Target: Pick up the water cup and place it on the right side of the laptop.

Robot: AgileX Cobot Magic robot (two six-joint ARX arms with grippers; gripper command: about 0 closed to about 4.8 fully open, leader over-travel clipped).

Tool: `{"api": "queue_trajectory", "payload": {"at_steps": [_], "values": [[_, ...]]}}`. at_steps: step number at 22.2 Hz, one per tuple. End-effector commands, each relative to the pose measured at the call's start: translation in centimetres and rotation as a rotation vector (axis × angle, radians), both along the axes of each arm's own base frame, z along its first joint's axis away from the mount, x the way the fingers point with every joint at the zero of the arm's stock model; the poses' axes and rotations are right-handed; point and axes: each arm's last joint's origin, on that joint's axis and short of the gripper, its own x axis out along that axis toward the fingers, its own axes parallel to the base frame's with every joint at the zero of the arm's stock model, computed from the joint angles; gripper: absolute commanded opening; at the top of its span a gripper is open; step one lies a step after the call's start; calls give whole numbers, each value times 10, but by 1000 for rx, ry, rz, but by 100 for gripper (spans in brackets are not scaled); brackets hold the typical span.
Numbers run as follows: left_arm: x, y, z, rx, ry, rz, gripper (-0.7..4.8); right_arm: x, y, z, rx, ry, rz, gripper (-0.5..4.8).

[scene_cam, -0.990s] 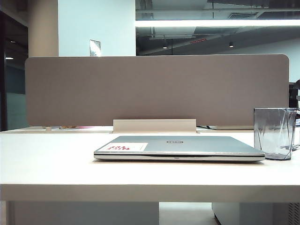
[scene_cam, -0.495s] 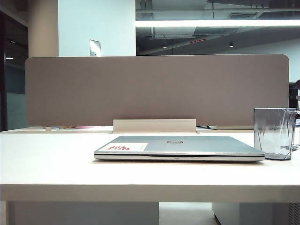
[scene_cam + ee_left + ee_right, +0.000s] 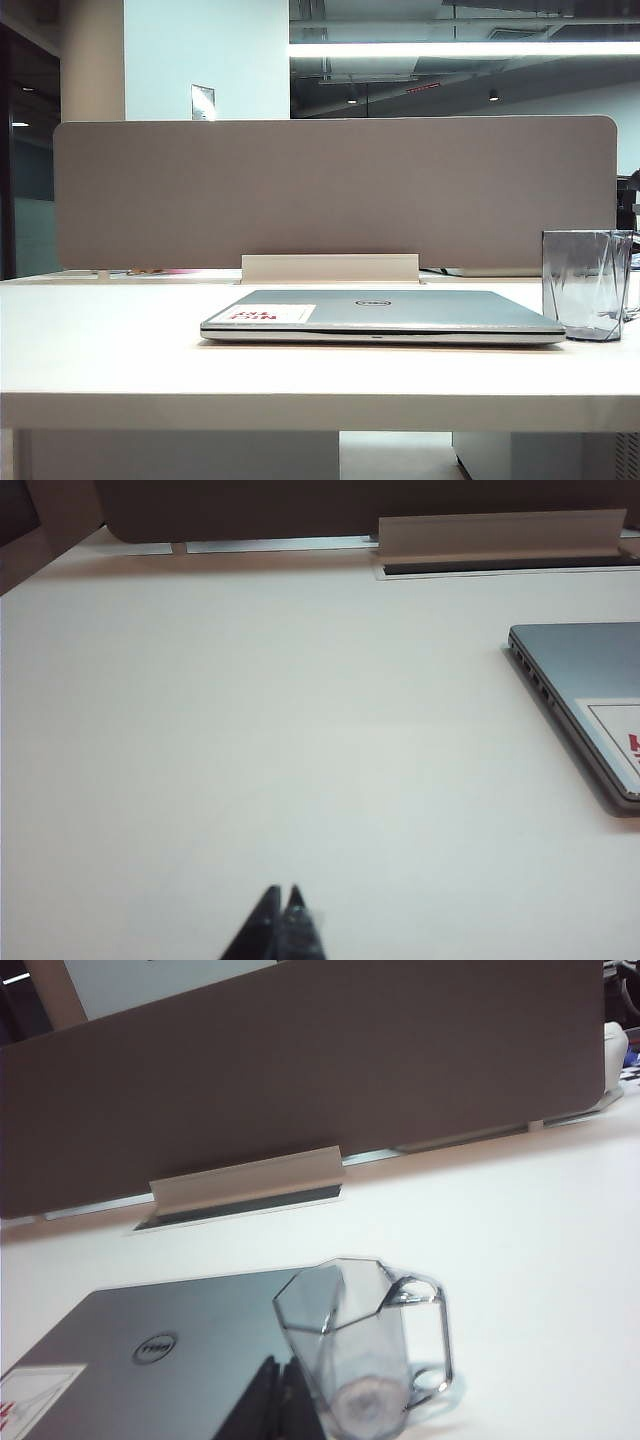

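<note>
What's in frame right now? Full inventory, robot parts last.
cup: 1, clear smoky grey, upright on the table beside the laptop's right edge in the exterior view
laptop: 1, silver-grey, closed, table centre, white sticker with red print on lid
table: 1, white
divider: 1, grey-brown, along the table's far edge
cable tray: 1, off-white, behind the laptop at the divider's foot
left claw: 1, black, shut, over bare table left of the laptop
right claw: 1, black, shut, near the cup, holding nothing
</note>
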Motion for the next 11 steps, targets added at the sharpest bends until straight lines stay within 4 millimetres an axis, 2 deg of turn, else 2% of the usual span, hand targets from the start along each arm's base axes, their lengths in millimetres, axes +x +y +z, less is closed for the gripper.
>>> {"api": "queue_trajectory", "payload": {"at_steps": [1, 6, 11], "values": [[0, 0, 1, -4, -7, -4, -3, 0, 0, -3, 12, 38, 6, -9], [0, 0, 2, -4, -8, -3, -3, 2, 1, -9, 121, 72, 21, -9], [0, 0, 2, -4, -8, -3, -3, 2, 7, -10, 112, 74, 76, -9]]}}
